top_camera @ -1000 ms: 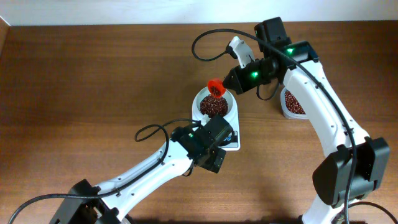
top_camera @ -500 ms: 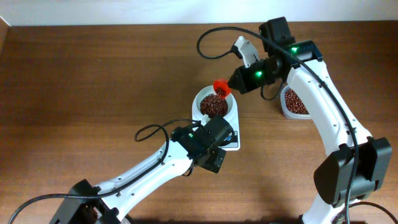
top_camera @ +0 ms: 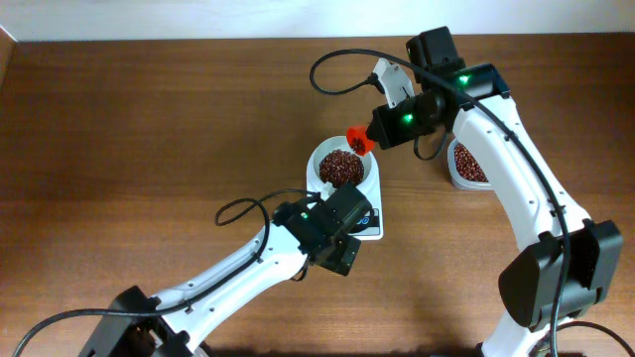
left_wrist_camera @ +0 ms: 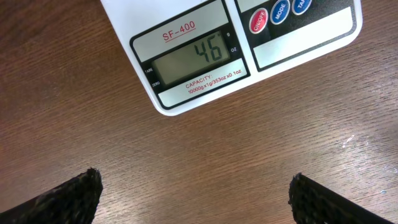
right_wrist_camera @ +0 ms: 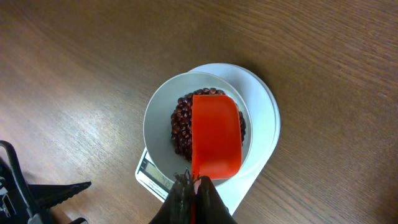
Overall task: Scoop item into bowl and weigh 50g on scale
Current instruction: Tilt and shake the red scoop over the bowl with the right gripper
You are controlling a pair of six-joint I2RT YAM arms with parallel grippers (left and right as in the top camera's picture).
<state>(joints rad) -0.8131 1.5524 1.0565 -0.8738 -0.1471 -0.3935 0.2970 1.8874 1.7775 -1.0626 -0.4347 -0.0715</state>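
The white bowl (top_camera: 318,167) stands on the white scale (top_camera: 375,203) and holds a heap of dark reddish-brown beans (top_camera: 340,170). My right gripper (top_camera: 382,127) is shut on the handle of an orange-red scoop (top_camera: 359,139), held tipped over the bowl's far right rim. In the right wrist view the scoop (right_wrist_camera: 216,143) shows its underside above the beans (right_wrist_camera: 180,127) in the bowl (right_wrist_camera: 158,118), with the gripper (right_wrist_camera: 194,186) below it. My left gripper (left_wrist_camera: 196,196) is open and empty over bare table just in front of the scale (left_wrist_camera: 186,99), whose display (left_wrist_camera: 196,57) reads 46.
A clear plastic tub (top_camera: 466,164) with more beans stands right of the scale, partly under the right arm. The left arm (top_camera: 248,273) stretches from the front left to the scale's front edge. The table's back edge meets a white wall.
The scoop has shifted a little right, from over the bowl's far rim towards its far right rim, and has tipped further. The left arm has not moved.
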